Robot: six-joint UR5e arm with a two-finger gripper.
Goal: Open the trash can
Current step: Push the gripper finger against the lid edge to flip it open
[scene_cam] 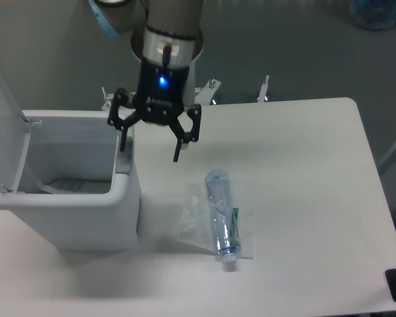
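Note:
The white trash can (79, 218) stands on the left of the table with its lid (5, 125) swung up and standing nearly upright on the left side, so the inside shows. My gripper (150, 149) hangs at the bin's right rim, open, with nothing between its fingers. One finger (123, 141) is over the grey push tab (123, 165) at the rim, and whether it touches the tab I cannot tell. The other finger (177, 152) hangs over the table beside the bin.
A clear plastic bottle (222, 221) lies on a crumpled clear wrapper (197, 224) on the table, right of the bin. Something pale lies at the bottom of the bin (66, 185). The table's right edge (376, 191) runs along the right.

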